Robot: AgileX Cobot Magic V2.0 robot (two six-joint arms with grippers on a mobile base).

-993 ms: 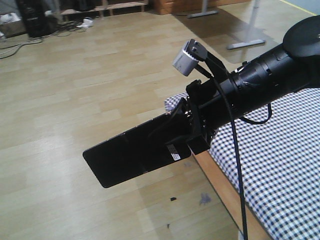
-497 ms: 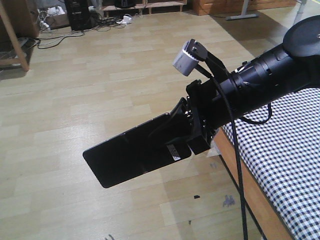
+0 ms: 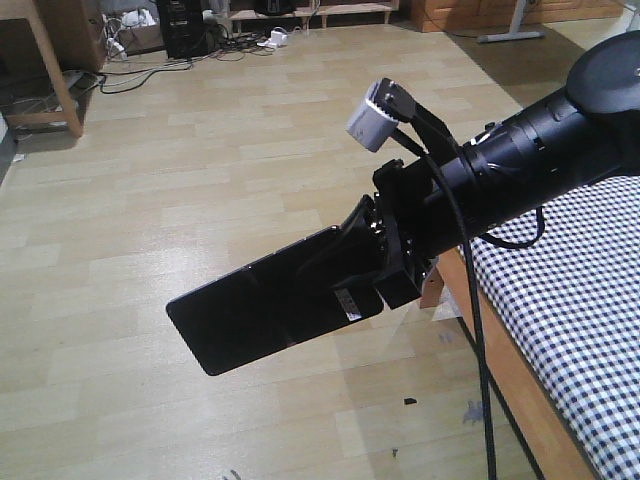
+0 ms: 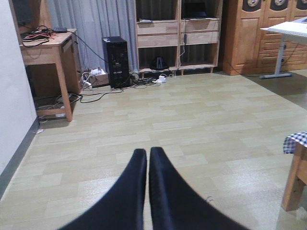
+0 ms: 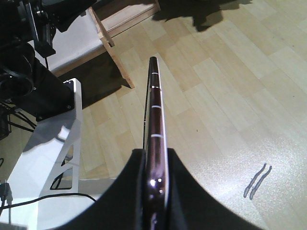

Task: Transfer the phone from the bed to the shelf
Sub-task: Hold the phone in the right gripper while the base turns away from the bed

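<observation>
The left gripper, pinched closed on nothing, points across the floor left of the bed, while the phone hangs in the air just left of the bed's wooden corner, one end clamped in the right gripper.

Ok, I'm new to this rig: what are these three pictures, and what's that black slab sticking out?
This is a two-armed robot on a mobile base. The front picture looks out from its body: the right gripper clamps the phone, that black slab, held out over the wooden floor beside the checked bed. The right wrist camera looks along the same gripper, so it sees the phone edge-on. The left wrist camera shows the left gripper, shut and empty, facing a pale wooden shelf across the room.
</observation>
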